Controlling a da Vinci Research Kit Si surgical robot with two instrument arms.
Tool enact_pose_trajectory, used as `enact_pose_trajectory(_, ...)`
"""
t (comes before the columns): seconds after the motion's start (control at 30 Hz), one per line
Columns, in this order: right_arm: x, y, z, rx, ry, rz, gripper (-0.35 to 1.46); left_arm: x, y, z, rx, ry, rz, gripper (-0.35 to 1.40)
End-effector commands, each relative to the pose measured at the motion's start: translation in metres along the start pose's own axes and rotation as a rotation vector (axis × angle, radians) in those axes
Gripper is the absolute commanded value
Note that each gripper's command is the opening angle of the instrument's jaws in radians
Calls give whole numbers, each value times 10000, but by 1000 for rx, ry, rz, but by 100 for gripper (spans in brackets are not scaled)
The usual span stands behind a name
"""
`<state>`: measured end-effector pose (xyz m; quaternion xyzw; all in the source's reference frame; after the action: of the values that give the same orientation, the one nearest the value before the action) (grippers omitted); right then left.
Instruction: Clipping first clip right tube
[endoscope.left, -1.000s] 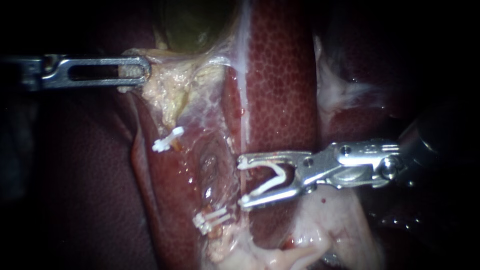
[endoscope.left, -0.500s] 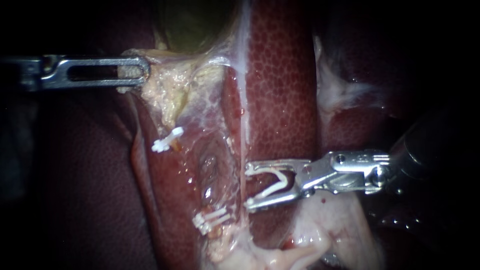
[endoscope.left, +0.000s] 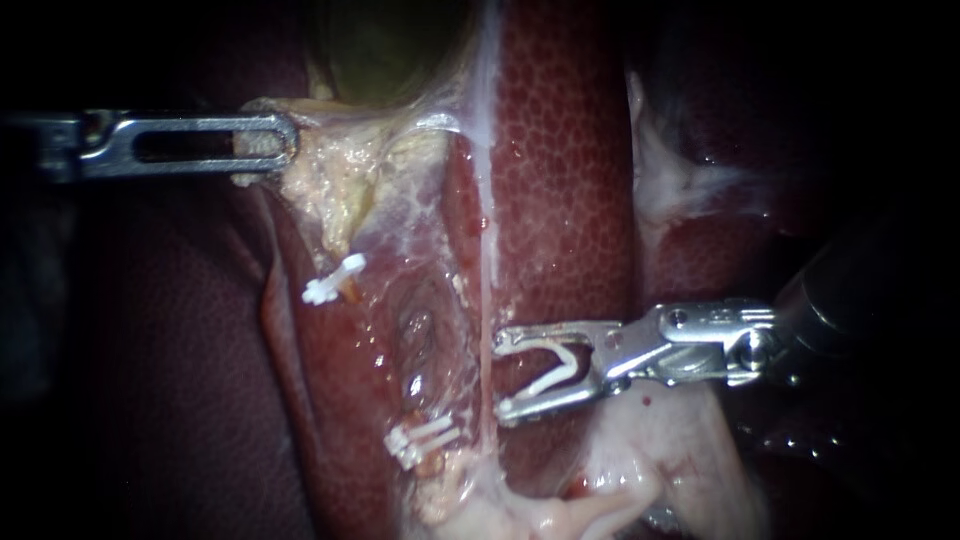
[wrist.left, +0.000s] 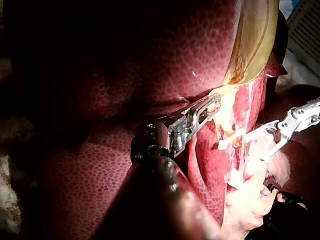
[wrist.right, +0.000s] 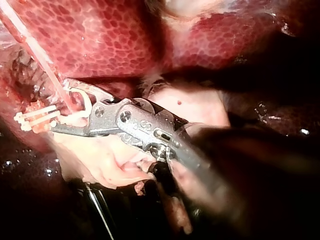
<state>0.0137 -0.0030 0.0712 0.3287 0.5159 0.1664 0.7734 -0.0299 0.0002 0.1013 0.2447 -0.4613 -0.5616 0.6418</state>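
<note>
The right instrument (endoscope.left: 500, 375) comes in low over the liver (endoscope.left: 560, 160), and its end effector stands wide apart while it grips a loaded clip (endoscope.left: 570, 355), one white leg against each jaw. The right tube (endoscope.left: 487, 280), a thin pale strand that runs down beside the liver, lies just at the tips of these jaws; I cannot tell if it is already fully inside the mouth. To do this step well, I think the jaws need to go a little further, so that the tube sits deep between both legs and crosses them squarely, with no other tissue caught, and only then squeeze. The end effector of the left instrument (endoscope.left: 280, 140) is closed on the pale tissue (endoscope.left: 330, 175) under the gallbladder (endoscope.left: 390, 50) and holds it to the side, which keeps the tube stretched. A single clip (endoscope.left: 335, 279) and a pair of clips (endoscope.left: 422, 441) sit on the other tube nearby. No container is in view.
</note>
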Motion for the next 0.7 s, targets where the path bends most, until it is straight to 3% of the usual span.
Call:
enact_pose_trajectory(0.03,-2,1,1,-2,-2,-1,56,0,0,0,0,0,0,-35)
enact_pose_trajectory(0.7,-19,13,45,16,-10,33,55,0,-1,0,-1,0,0,-35)
